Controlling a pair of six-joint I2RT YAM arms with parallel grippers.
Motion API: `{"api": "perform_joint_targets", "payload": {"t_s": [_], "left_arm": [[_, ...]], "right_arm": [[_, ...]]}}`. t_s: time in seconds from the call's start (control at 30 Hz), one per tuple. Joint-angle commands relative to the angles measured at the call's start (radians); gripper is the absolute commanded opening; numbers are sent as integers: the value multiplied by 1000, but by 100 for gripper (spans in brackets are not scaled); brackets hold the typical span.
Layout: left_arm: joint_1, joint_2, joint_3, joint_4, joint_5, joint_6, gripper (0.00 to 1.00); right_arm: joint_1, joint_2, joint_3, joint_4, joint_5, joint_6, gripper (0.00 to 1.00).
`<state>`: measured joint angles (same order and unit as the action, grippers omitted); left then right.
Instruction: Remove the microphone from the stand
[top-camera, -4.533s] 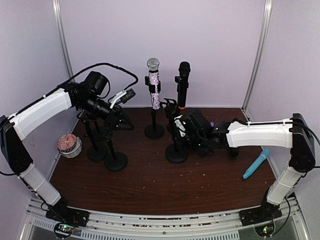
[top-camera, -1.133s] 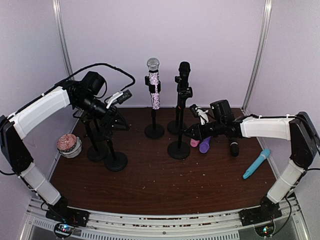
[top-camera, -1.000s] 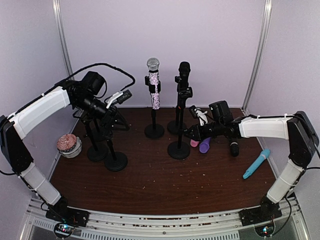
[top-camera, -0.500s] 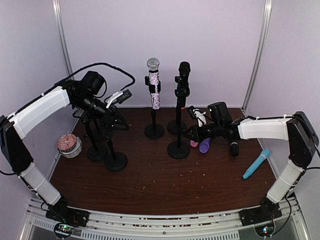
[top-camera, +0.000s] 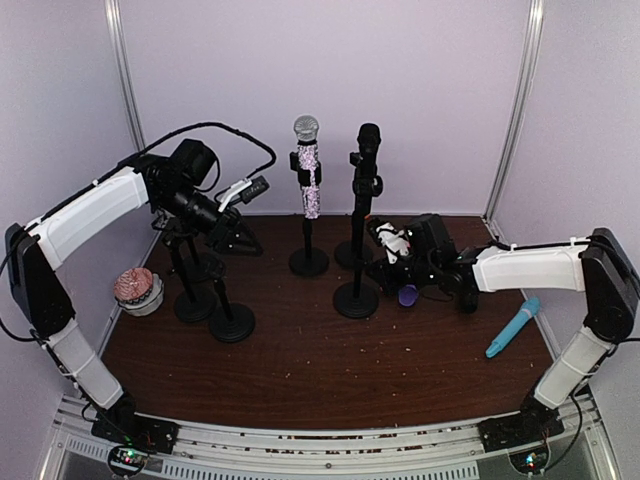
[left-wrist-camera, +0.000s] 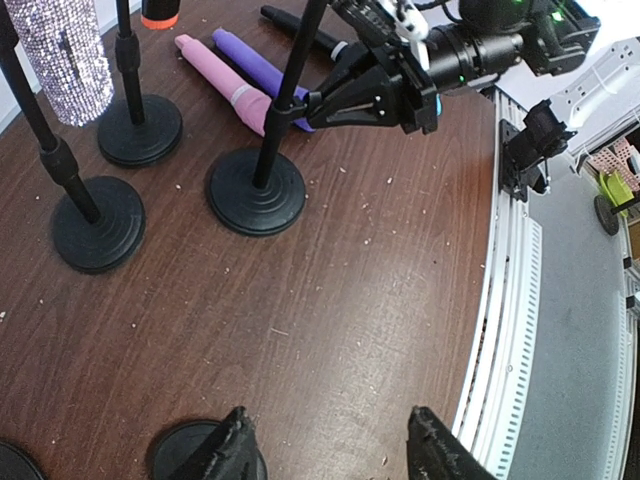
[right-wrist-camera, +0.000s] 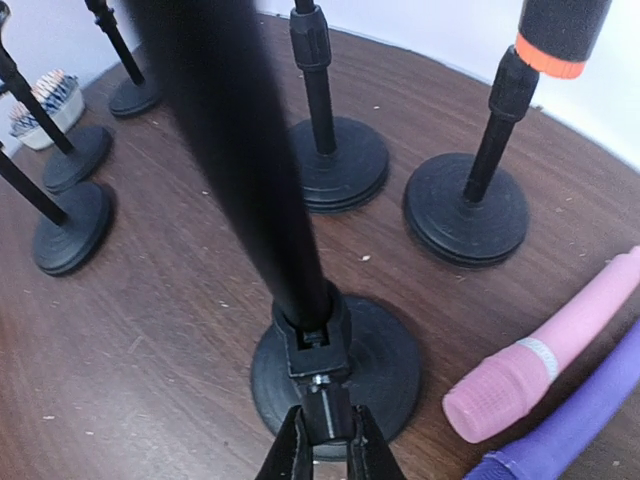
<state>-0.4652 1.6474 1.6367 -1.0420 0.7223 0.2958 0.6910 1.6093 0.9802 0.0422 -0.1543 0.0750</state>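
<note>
Right pincer (right-wrist-camera: 325, 428) is closed partway up the pole of the front stand (top-camera: 356, 300), at its collar — a bracing hold. Left pincer (left-wrist-camera: 325, 430) hangs half open and empty over the table (top-camera: 320, 370). Two microphones sit upright in clips behind: the glitter microphone (top-camera: 306, 165) and the black microphone (top-camera: 368, 140). Whether the braced stand carries one cannot be told. Expect a rigid, head-heavy body held by clip friction. Grasp the handle just above the clip — not the grille — and draw upward along its axis.
</note>
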Motion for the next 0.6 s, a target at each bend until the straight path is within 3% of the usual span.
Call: {"api": "perform_joint_targets", "payload": {"t_s": [0.0,0.27,0.57], "left_arm": [[7,2,21,7,19,-6,54],[7,-8,13,7,8,-6,54],[8,-16,10,-1,1,-2,54]], "right_arm": [[42,-43,-13,-24,278,-106,0],[136,-51,-7,-4,524,-296,0],[261,45,38,19,788,-575,0]]}}
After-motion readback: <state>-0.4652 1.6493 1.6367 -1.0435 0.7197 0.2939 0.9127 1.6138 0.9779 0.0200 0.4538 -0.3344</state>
